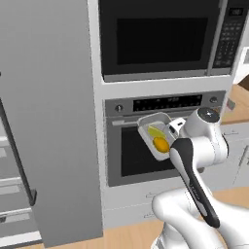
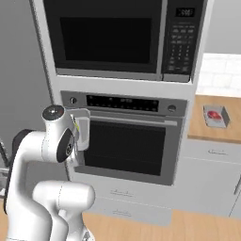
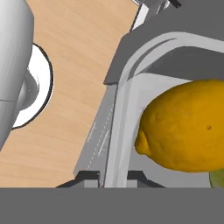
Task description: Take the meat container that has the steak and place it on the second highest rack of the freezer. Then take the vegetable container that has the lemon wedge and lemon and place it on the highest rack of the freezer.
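My gripper [image 3: 114, 178] is shut on the rim of the vegetable container [image 1: 154, 134], a pale grey tray held tilted in the air in front of the wall oven. Inside it lie the orange-yellow lemon [image 1: 161, 144] and the pale lemon wedge [image 1: 154, 131]. The hand view shows the lemon [image 3: 186, 127] close up against the tray wall [image 3: 124, 118]. In the right base view the tray [image 2: 84, 129] shows edge-on beside my hand. The meat container [image 2: 216, 116] with the red steak [image 2: 214, 114] stands on the wooden counter at the right. The freezer [image 1: 48, 121] is at the left, its pale shelves [image 1: 8, 192] showing at the picture's edge.
The black-windowed wall oven [image 1: 146, 151] is straight ahead, with a microwave [image 1: 160, 34] above it. The freezer's grey door panel with a dark bar handle [image 1: 20, 160] stands between the tray and the shelves. White drawers [image 2: 216, 155] sit under the counter [image 2: 202, 132].
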